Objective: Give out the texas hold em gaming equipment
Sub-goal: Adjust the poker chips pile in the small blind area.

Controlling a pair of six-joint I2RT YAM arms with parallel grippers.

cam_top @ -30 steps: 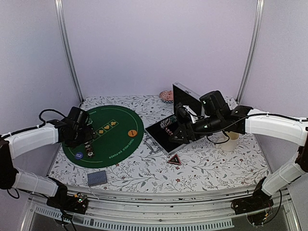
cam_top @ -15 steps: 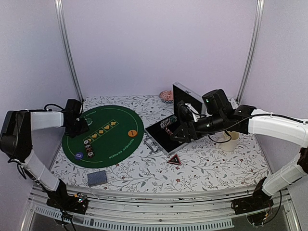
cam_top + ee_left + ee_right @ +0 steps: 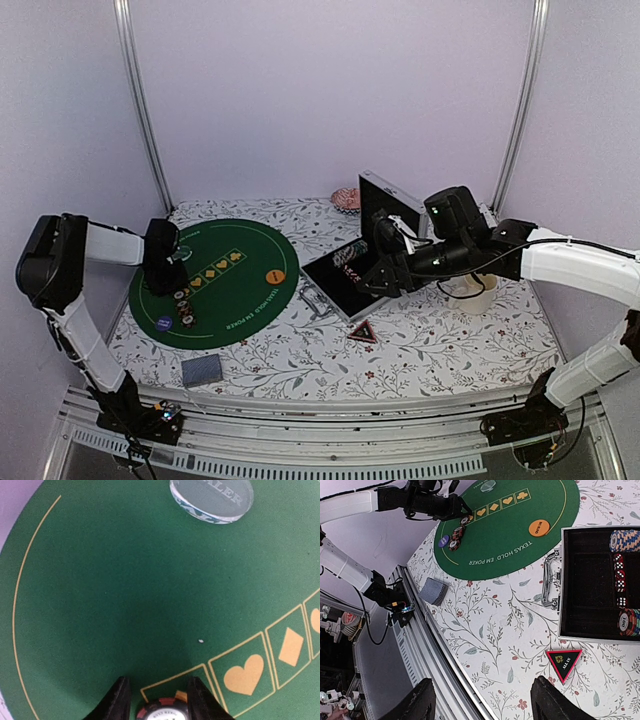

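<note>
One chip [image 3: 162, 711] lies flat on the green mat [image 3: 100, 580] between the fingers [image 3: 117, 702] of the left gripper [image 3: 159, 686]. It sits at the left end of the row of gold card boxes [image 3: 244, 672], toward 9 o'clock on the mat in the overhead view. The fingers stand close on either side of its rim, but whether they actually pinch it cannot be told, since the wrist view cuts off the lower half of the chip. The step in hand looks like handling this single chip on the mat. To do it well, the arm should set the fingers squarely across the widest part of the disc and low enough to catch its thin edge. It should then move straight up or down, not sideways, so the chip neither skids on the felt nor knocks the other chips [image 3: 456, 532] just beyond it toward 5 o'clock in the overhead view. The chip is a round disc lying face up, so it has no long axis and points nowhere along the mat. A clear dealer disc [image 3: 211, 497] lies well apart at 12 o'clock in the wrist view. The right gripper [image 3: 485, 700] hangs released and empty near the case [image 3: 561, 580].
</note>
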